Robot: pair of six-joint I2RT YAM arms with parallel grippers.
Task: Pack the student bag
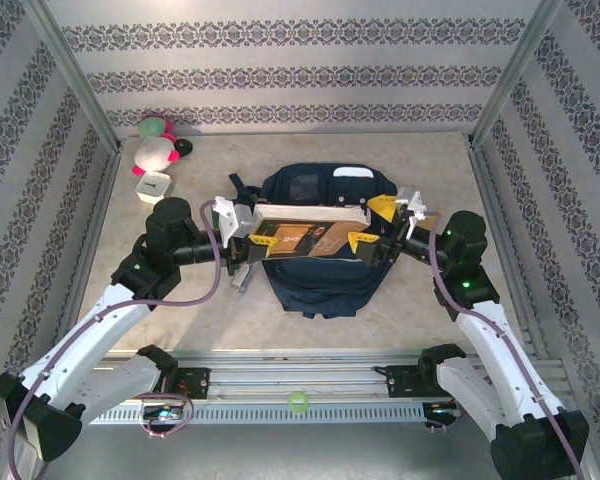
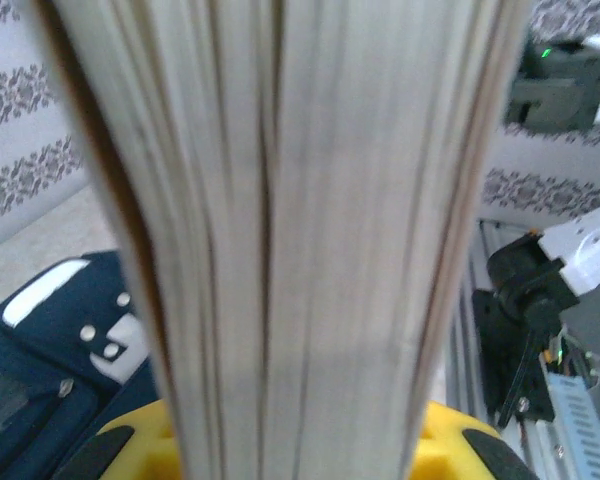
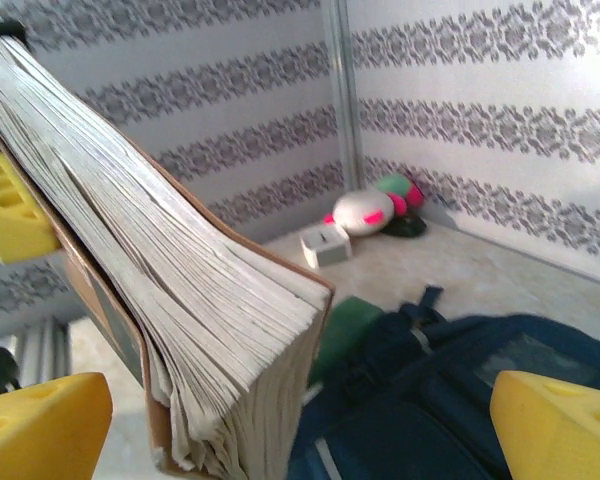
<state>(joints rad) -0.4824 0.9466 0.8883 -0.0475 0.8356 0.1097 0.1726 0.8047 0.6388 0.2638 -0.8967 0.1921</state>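
Near edge of the table (image 1: 180, 310): a small green ball (image 1: 298, 401) on the rail between my two bases.

My left gripper (image 1: 255, 228) is clamped on the left end of a thick book (image 1: 305, 230). In the left wrist view my yellow fingers (image 2: 458, 445) press both sides of the page block. My right gripper (image 1: 372, 223) is spread wide around the book's right end. In the right wrist view one finger is just beside the cover and the other is well apart from it. Whether the closer one touches, I cannot tell.

The book hangs roughly level over the student bag (image 1: 315, 275), which lies mid-table, a bit toward the far edge. The bag is navy-blue fabric with a darker square patch and a white patch on its far part, a grey-white patch with metal studs, and a thin white stripe.

The book and grippers hide the bag's middle. The cover print is too small to read, and the page edges are blurred in the left wrist view. Something green (image 3: 348, 325) sits between book and bag, cannot tell what.

Far left corner: a small white box (image 1: 155, 187), then a white-pink-green plush toy (image 1: 158, 143).
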